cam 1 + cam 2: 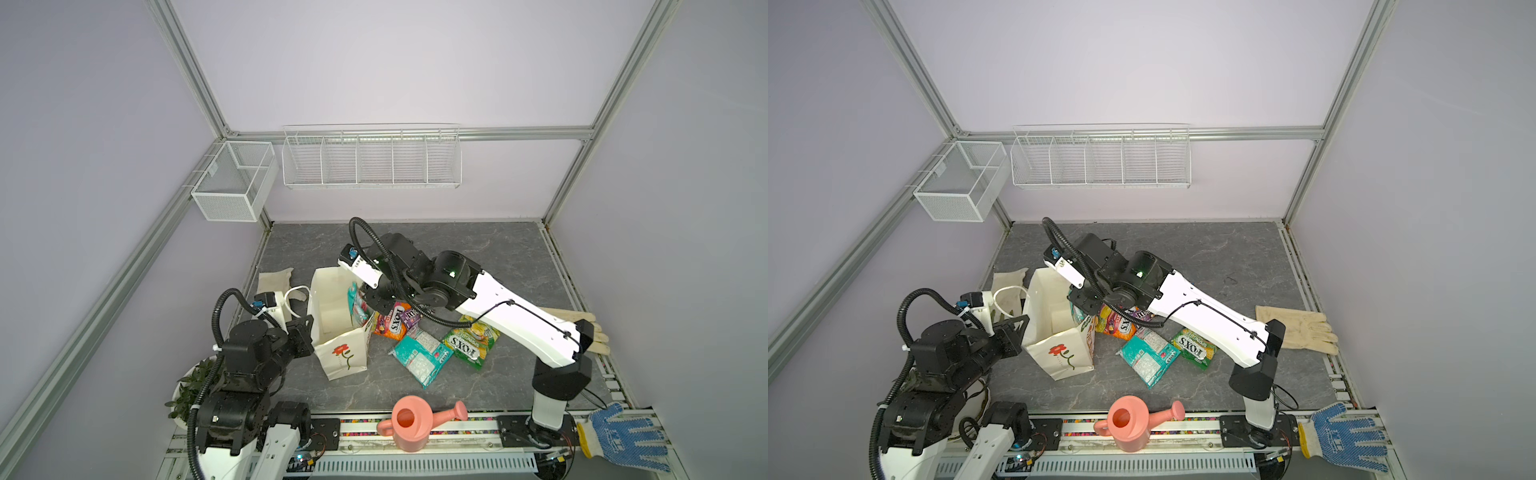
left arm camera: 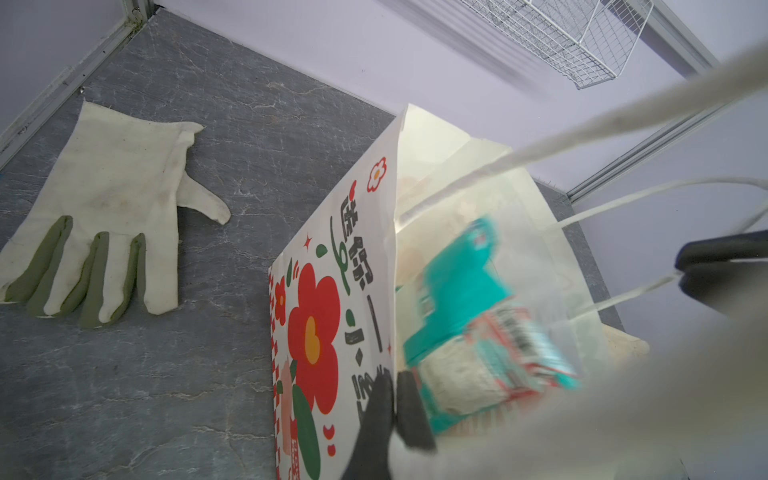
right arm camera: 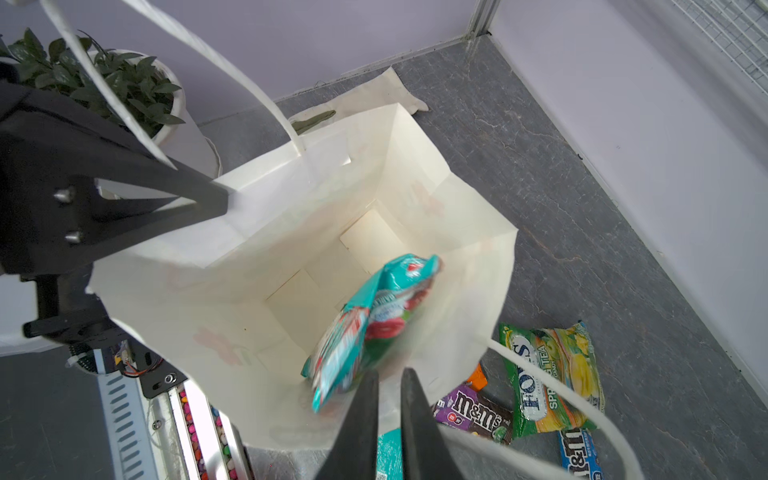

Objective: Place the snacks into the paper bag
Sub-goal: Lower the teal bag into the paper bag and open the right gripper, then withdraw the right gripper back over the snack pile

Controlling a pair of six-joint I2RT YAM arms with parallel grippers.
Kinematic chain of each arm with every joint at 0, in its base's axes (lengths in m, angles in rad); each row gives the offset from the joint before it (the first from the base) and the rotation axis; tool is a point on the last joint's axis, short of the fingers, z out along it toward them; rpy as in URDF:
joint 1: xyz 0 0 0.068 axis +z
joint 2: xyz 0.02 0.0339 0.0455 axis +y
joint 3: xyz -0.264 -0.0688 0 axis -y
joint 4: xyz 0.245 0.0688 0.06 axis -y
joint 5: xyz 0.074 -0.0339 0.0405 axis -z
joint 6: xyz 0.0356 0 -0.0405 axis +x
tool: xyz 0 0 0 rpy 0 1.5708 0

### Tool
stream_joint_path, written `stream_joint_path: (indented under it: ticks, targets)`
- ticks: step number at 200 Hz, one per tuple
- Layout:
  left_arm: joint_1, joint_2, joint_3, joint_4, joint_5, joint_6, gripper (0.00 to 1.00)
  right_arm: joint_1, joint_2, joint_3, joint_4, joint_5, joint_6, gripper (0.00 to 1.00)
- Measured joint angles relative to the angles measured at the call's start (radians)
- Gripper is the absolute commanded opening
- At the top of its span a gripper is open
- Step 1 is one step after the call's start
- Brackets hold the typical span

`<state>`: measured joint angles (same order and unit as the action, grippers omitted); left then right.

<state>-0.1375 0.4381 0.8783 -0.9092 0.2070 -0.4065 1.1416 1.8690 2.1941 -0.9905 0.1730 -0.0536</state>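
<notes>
The paper bag (image 1: 340, 353) stands upright and open, centre-left in both top views, on the grey tabletop (image 1: 478, 257). A teal-white pack (image 3: 370, 328) is in the bag mouth by its right-hand wall, blurred. The right claw (image 3: 388, 374) hangs over that rim with its jaws a narrow gap apart; the pack is beside the fingertips, not between them. The left claw (image 2: 395, 378) is pinched tight on the bag's rim at its left side. On the tabletop right of the bag lie an orange-purple FOX'S bag (image 1: 390, 324), a second teal-white pack (image 1: 419, 353), a green-yellow FOX'S bag (image 1: 469, 340) and a purple M&M's pack (image 3: 473, 411).
</notes>
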Motion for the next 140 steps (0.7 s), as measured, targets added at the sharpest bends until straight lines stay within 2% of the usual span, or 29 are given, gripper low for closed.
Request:
stream_joint_path:
  ticks: [47, 95, 140]
  targets:
    - [0.0, 0.0, 0.0, -0.001, 0.0, 0.0, 0.0, 0.0, 0.0, 0.003, 0.0, -0.001, 0.001, 0.23]
    - [0.0, 0.0, -0.001, -0.001, 0.0, 0.0, 0.0, 0.0, 0.0, 0.003, 0.0, -0.009, 0.015, 0.31]
    - [0.0, 0.0, -0.001, -0.001, -0.001, 0.0, 0.0, 0.0, -0.05, -0.072, 0.035, -0.043, 0.039, 0.51]
